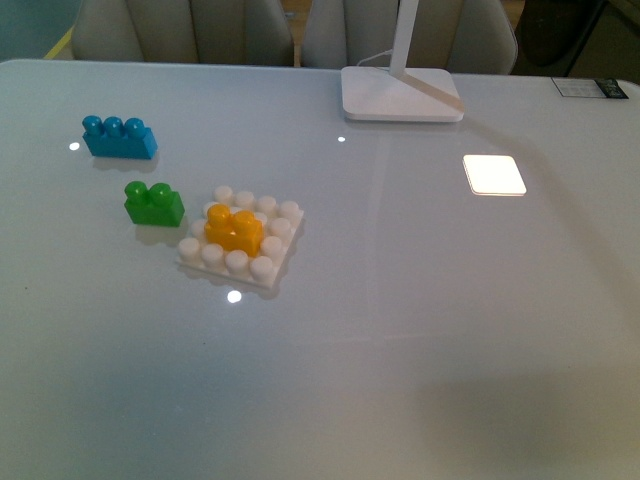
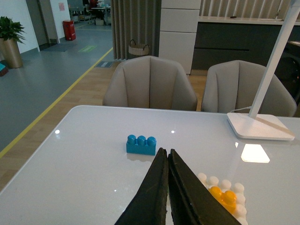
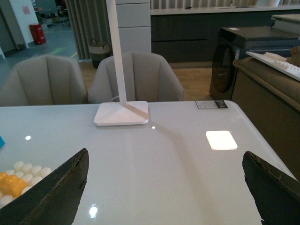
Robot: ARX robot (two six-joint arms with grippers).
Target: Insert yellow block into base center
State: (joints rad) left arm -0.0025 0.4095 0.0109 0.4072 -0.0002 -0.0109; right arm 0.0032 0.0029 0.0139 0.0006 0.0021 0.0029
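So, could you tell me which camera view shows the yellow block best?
The front view: the yellow block shows whole, sitting on the middle studs of the base. The left wrist view shows it partly behind the closed left gripper; the right wrist view catches only a cropped edge.

The front view looks down from above the desk's point(image 1: 420, 340) near edge toward its far edge, taking in most of the top; both wrist views sit low over the near part, facing the same way toward the chairs point(image 2: 150, 84). All three share the base point(image 1: 243, 240) and the lamp foot point(image 1: 402, 95); the left wrist view looks between closed fingers point(image 2: 180, 192), the right between wide-spread ones point(image 3: 51, 192).
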